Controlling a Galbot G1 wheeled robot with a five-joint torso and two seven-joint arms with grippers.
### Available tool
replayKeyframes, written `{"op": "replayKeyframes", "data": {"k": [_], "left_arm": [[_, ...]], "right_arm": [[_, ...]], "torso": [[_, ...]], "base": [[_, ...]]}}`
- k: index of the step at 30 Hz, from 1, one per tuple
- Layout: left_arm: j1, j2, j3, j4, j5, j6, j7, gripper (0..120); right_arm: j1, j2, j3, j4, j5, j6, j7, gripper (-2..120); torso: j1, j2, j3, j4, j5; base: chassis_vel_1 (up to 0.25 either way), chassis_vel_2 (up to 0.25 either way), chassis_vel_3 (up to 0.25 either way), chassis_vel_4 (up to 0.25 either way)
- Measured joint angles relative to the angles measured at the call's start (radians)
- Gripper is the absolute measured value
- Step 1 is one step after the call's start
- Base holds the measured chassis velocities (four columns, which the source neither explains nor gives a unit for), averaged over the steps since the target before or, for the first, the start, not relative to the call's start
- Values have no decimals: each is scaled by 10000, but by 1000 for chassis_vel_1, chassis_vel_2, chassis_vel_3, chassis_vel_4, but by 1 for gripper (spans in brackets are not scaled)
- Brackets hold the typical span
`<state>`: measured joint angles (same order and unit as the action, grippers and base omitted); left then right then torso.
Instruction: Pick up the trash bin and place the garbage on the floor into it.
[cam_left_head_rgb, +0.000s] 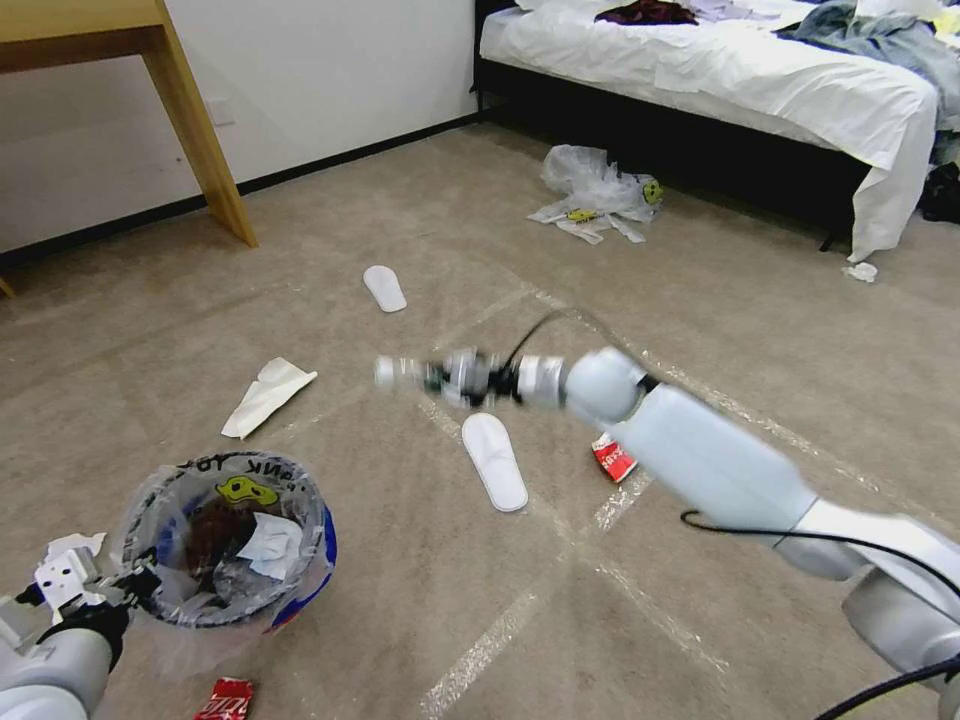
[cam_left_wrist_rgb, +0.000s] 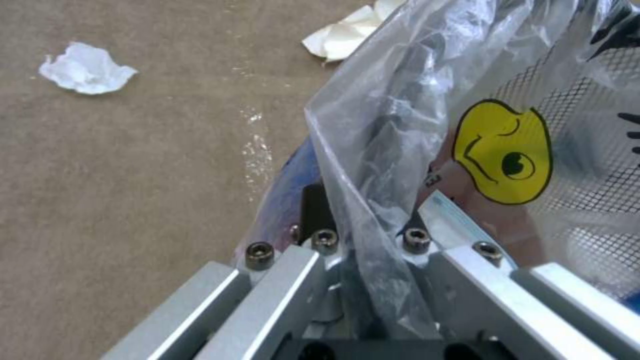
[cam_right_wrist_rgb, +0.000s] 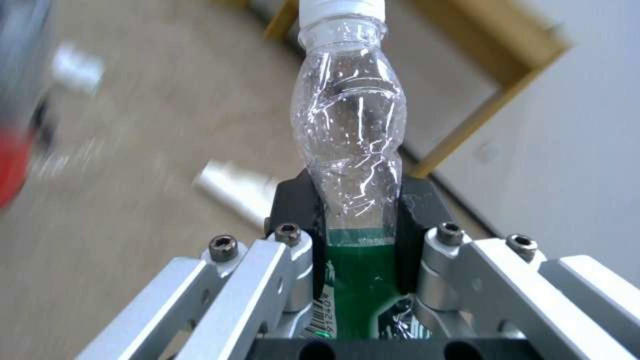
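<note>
Black letters "NK YO", upside down, on the clear bag lining the trash bin (cam_left_head_rgb: 225, 545), lower left of head view. Barcode digits approx "9124" on bottle's green label (cam_right_wrist_rgb: 357, 290), bottom middle, right wrist view

A beige short-pile carpet (cam_left_head_rgb: 700, 290) covers the room, crossed by shiny clear tape lines (cam_left_head_rgb: 520, 610) that run diagonally from about six o'clock towards one. At eleven o'clock stands a light wooden table (cam_left_head_rgb: 120, 40) — only a slanted leg and part of its top show — set against a plain white wall (cam_left_head_rgb: 330, 70). A black skirting board (cam_left_head_rgb: 330, 160) runs along the foot of that wall. At one to two o'clock sits a bed with a dark base (cam_left_head_rgb: 700, 150), draped in a rumpled white sheet (cam_left_head_rgb: 760, 80) that hangs to the carpet at its near corner; loose clothes (cam_left_head_rgb: 880, 35) lie on top. The light is even — soft, without hard shadows.
</note>
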<state>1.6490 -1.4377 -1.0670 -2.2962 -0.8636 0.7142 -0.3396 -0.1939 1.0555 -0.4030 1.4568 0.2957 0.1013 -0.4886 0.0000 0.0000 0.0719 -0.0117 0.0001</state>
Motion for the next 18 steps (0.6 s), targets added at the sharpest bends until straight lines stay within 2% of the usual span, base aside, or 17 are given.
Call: {"op": "replayKeyframes", "data": {"k": [1, 3, 4, 9, 10, 14, 18], "left_arm": [[0, 0, 0, 0, 0, 0, 0, 1], [18, 32, 72, -75, -69, 32, -23, 1], [18, 32, 72, -75, -69, 32, -23, 1], [68, 64, 122, -226, -167, 79, -51, 1], [68, 64, 122, -226, -167, 79, -51, 1], [119, 69, 156, -306, -210, 90, -54, 1], [102, 76, 174, -318, -234, 100, -60, 1]], "right_arm": [[0, 0, 0, 0, 0, 0, 0, 17], [135, -128, 74, 731, 1192, -282, 498, 17], [135, -128, 74, 731, 1192, -282, 498, 17], [381, 14, -313, 2136, 3165, -655, 1465, 17], [381, 14, -313, 2136, 3165, -655, 1465, 17], [657, 586, -1033, 2773, 4836, -658, 2163, 17], [747, 1065, -1549, 2837, 5520, -461, 2518, 17]], "torso": [[0, 0, 0, 0, 0], [0, 0, 0, 1, 0], [0, 0, 0, 1, 0], [0, 0, 0, 1, -1], [0, 0, 0, 1, -1], [0, 0, -1, 4, -3], [0, 0, 0, 4, -4]], "base": [[0, 0, 0, 0], [0, 0, 0, 0], [0, 0, 0, 0], [0, 0, 0, 0], [0, 0, 0, 0], [0, 0, 0, 0], [0, 0, 0, 0]]}}
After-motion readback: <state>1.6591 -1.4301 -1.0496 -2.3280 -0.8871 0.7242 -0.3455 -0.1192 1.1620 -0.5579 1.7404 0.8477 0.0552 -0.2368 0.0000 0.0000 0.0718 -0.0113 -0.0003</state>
